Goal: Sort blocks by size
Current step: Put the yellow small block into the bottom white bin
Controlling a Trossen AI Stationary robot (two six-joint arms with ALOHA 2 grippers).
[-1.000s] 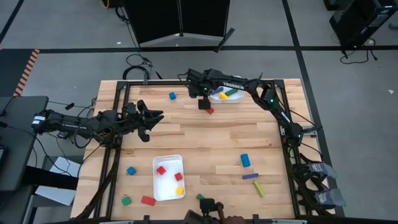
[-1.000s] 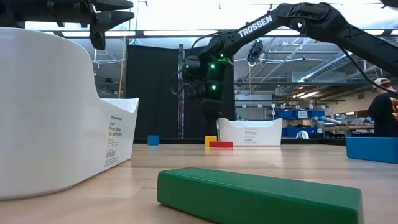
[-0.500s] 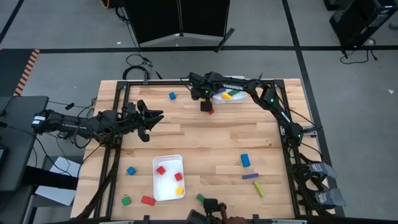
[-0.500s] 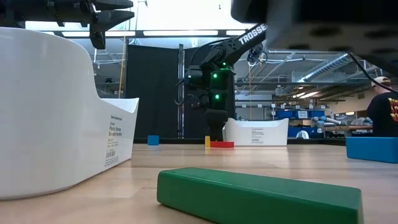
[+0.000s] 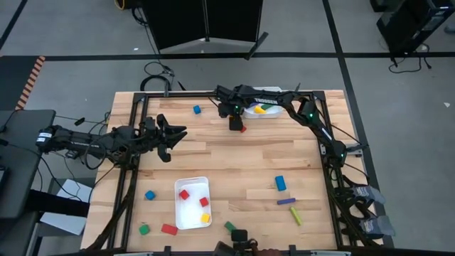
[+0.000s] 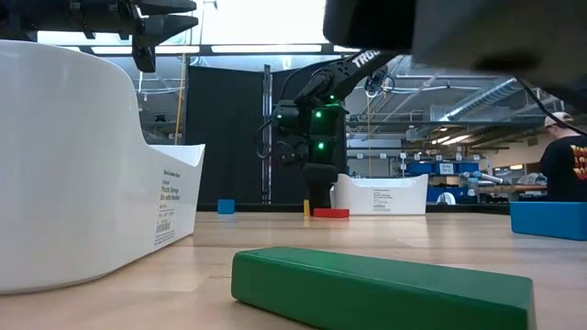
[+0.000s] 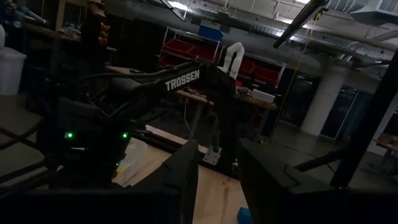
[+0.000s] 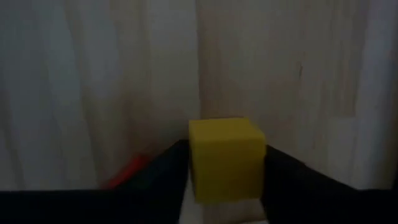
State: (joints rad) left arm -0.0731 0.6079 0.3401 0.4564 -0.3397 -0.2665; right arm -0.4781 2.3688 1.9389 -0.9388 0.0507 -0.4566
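Observation:
A yellow cube (image 8: 227, 155) sits on the table at the far middle, with a red bar (image 5: 242, 128) lying flat beside it. My right gripper (image 5: 234, 124) stands over the cube, pointing down and shut on it. In the low view only a sliver of the yellow cube (image 6: 306, 208) shows beside the gripper, left of the red bar (image 6: 330, 213). My left gripper (image 5: 174, 139) hangs open above the table's left side, holding nothing. My right gripper pinches the yellow cube between its two fingers, one on each of two opposite side faces (image 8: 194, 163). The fingers come from above, pointing steeply down. The cube sits upright with its bottom on the table.
A white tray (image 5: 271, 114) holding a yellow and a green block stands just right of the cube. Another white tray (image 5: 186, 213) with red and yellow cubes lies near the front. Loose blocks: blue cube (image 5: 197, 109), blue bar (image 5: 280, 183), purple bar (image 5: 286, 201), green bar (image 6: 381, 289).
My right gripper has sunk from just above the table down onto the yellow cube, which now shows only as a sliver beside it in the low view. The cube has kept its place, and the red bar has shifted a little to the right.

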